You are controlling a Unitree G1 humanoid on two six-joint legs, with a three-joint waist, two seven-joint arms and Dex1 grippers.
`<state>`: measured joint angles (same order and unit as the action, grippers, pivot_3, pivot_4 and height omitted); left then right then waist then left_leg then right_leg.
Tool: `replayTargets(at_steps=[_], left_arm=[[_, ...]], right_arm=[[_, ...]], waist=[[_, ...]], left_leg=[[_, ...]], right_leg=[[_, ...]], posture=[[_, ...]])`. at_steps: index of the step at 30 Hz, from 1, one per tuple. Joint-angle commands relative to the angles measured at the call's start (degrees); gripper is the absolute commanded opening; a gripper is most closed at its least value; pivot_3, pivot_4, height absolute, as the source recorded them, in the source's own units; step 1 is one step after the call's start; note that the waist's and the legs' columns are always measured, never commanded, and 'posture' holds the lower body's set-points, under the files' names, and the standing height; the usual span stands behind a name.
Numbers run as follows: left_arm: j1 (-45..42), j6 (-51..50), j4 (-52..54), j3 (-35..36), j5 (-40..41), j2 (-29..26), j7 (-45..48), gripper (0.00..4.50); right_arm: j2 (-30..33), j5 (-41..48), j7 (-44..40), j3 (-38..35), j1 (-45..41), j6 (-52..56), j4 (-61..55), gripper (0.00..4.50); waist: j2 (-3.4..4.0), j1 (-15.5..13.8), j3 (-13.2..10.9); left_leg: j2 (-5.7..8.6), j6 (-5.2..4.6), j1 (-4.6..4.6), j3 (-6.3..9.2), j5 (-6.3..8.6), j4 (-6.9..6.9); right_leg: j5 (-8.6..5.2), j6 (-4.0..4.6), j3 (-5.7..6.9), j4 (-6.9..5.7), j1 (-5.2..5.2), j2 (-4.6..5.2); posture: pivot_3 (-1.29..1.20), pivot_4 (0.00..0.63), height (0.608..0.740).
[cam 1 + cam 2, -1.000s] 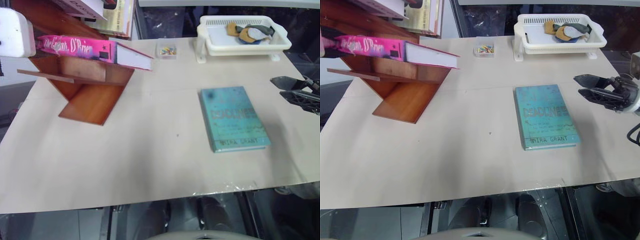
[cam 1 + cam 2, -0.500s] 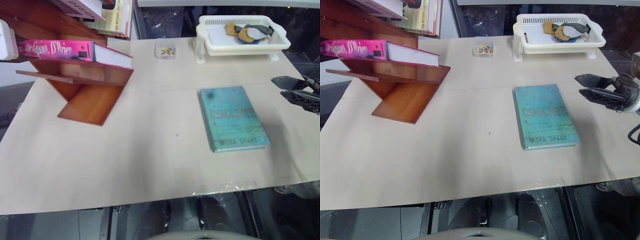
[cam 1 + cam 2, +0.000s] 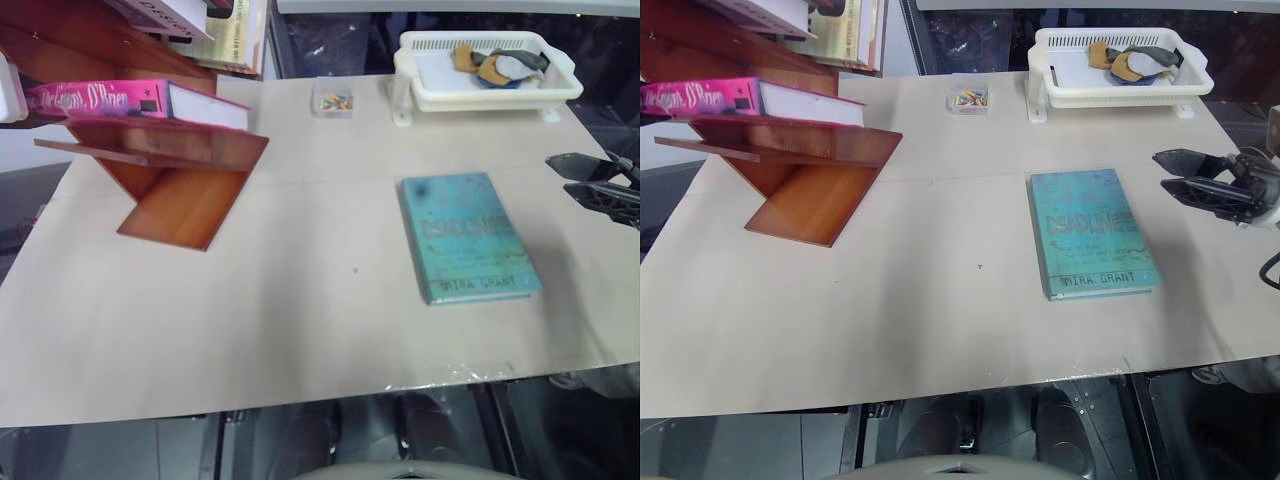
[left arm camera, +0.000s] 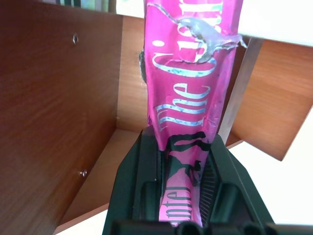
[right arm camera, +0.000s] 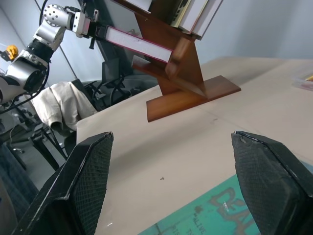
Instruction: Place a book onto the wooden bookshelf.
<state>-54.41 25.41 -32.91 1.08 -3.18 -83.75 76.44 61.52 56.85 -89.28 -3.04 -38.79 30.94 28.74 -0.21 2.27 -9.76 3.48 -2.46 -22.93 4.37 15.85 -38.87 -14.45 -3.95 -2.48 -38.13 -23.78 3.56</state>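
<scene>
Left hand (image 4: 183,196): closed on the pink book (image 3: 140,100) by its spine end.
Book: lying flat on a panel of the wooden bookshelf (image 3: 180,170), above the worktop (image 3: 300,300).
Right hand (image 3: 1200,185): held open, beside the teal book (image 3: 1090,232).
Hidden: left hand cut off at frame edge in head views.

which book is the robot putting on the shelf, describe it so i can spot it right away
Find the wooden shelf at the table's far left corner. Lying flat on its tilted panel, spine toward you, is the pink book, with the left gripper's fingers shut on its spine. It is bright pink with pale lettering, unlike the teal book lying on the table.
</scene>
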Motion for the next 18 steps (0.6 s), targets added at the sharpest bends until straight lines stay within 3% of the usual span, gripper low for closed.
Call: replayTargets(at_steps=[1,17,18], left_arm=[[-3.2,3.6,-3.8,0.0,-1.0,0.0,-1.0,0.53],[-12.3,13.5,-21.3,-5.9,-9.0,3.7,-5.6,0.53],[-12.6,13.9,-21.9,-6.3,-9.6,3.8,-5.9,1.01]], right_arm=[[1.5,1.1,-3.2,-2.1,0.3,-1.3,-0.7,3.93],[2.8,1.3,-3.2,-4.0,2.3,-1.6,-1.2,3.93],[2.9,1.3,-3.2,-4.1,2.3,-1.5,-1.3,3.93]], waist=[[0.00,0.0,0.0],[0.00,0.3,0.0],[0.00,0.3,0.0]], left_leg=[[0.00,0.00,0.00,0.00,0.00,0.00],[0.00,-0.02,0.02,-0.08,0.01,-0.24],[0.00,-0.02,0.02,-0.10,0.01,-0.26]], right_leg=[[0.00,0.00,0.00,0.00,0.00,0.00],[0.00,0.00,-0.10,-0.46,-0.15,-0.02],[0.00,0.00,-0.13,-0.54,-0.17,-0.02]], posture=[[0.00,0.150,0.740],[0.00,0.150,0.740],[0.00,0.150,0.740]])
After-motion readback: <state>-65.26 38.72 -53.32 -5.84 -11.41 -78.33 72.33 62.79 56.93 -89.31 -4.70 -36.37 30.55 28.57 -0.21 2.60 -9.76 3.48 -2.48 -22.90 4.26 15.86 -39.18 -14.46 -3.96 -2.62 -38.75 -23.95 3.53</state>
